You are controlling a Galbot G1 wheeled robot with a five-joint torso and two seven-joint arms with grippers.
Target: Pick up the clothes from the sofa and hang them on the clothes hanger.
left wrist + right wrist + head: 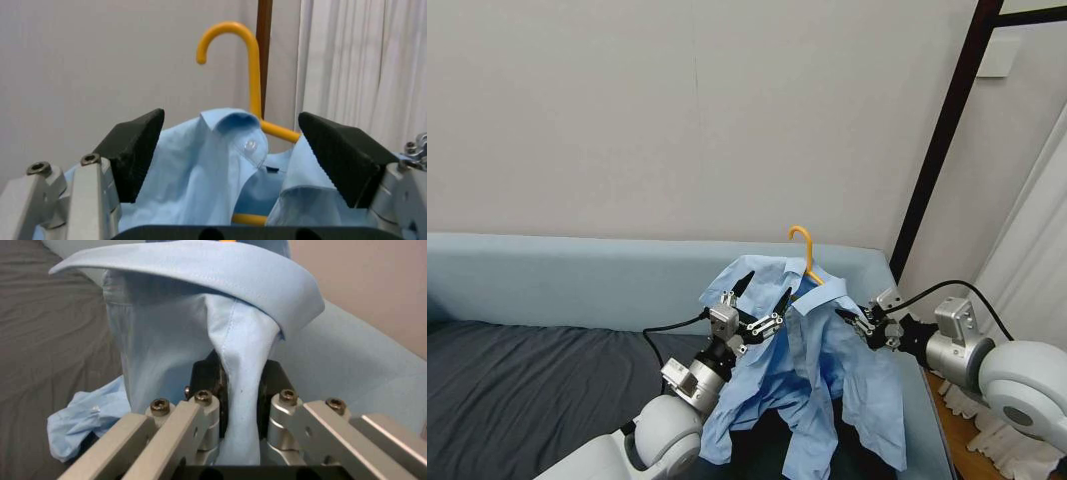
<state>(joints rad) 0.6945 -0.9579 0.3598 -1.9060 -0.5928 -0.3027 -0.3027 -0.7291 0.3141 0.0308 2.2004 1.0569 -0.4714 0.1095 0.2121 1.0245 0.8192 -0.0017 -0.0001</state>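
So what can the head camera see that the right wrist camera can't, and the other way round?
Head view: the yellow hanger hook rising above the blue shirt, the open left gripper by one shoulder of it, and a dark pole at the end of the sofa. Right wrist view: a close look at the fingers pinched on a fold of fabric. Both: the shirt, the right gripper holding it, and the sofa.
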